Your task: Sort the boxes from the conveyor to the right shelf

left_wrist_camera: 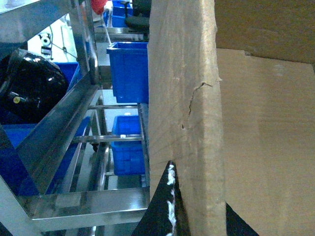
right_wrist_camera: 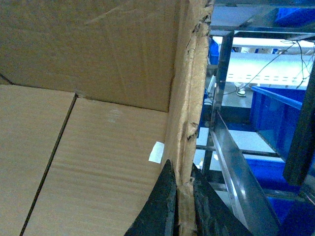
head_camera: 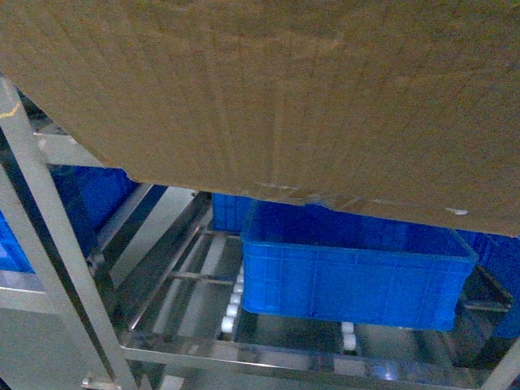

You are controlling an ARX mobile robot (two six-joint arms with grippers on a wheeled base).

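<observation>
- The big brown box (head_camera: 284,97) is up high, filling the top of the head view, in front of the shiny metal shelf (head_camera: 49,236)
- The left claw (left_wrist_camera: 197,211) pinches one torn wall of the box
- The right claw (right_wrist_camera: 183,206) pinches the other torn wall
- A blue crate (head_camera: 357,272) sits on the shelf's white roller wheels (head_camera: 231,309), below the box
</observation>
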